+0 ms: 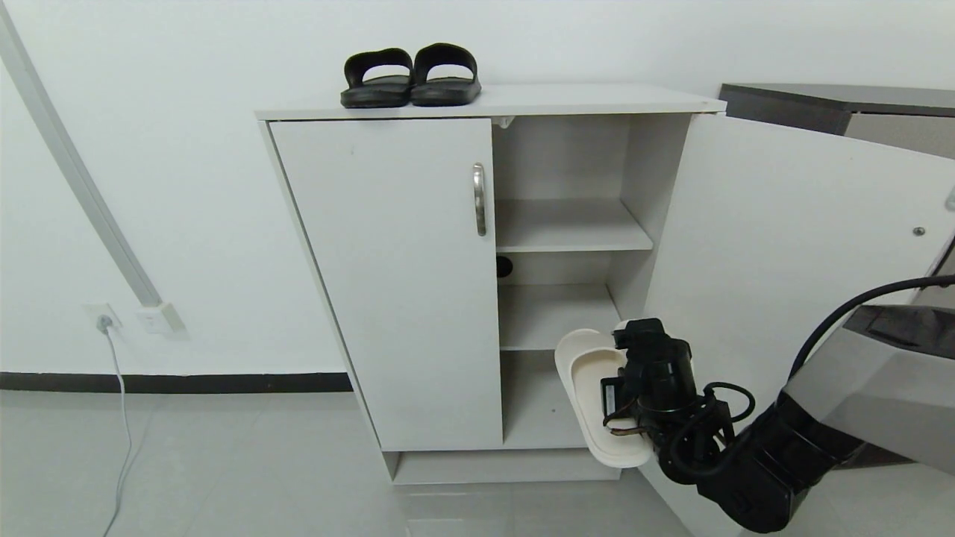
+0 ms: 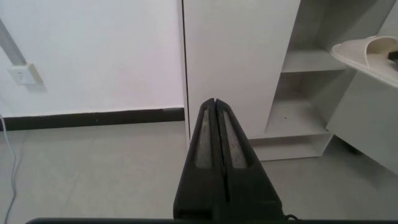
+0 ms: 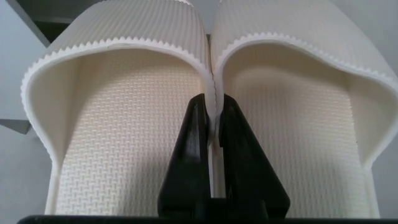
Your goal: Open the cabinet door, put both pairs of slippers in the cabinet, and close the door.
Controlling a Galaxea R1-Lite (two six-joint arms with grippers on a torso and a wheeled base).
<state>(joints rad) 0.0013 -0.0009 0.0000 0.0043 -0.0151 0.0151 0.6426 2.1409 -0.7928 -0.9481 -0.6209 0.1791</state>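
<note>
A white cabinet (image 1: 388, 283) stands against the wall, its left door shut and its right door (image 1: 783, 246) swung wide open. A pair of black slippers (image 1: 410, 78) rests on the cabinet top. My right gripper (image 1: 627, 369) is shut on the inner edges of a pair of white slippers (image 1: 589, 403), held side by side in front of the open compartment, level with the lowest shelf (image 1: 556, 317). The right wrist view shows its fingers (image 3: 193, 143) pinching the two white slippers (image 3: 124, 124) together. My left gripper (image 2: 214, 102) is shut on nothing, well above the floor and back from the cabinet, pointing toward its shut door.
Three bare shelves (image 1: 567, 227) show inside the open half. A metal handle (image 1: 479, 199) sits on the shut door. A wall socket with a cable (image 1: 104, 322) is at the left. A dark grey unit (image 1: 843, 104) stands behind the open door.
</note>
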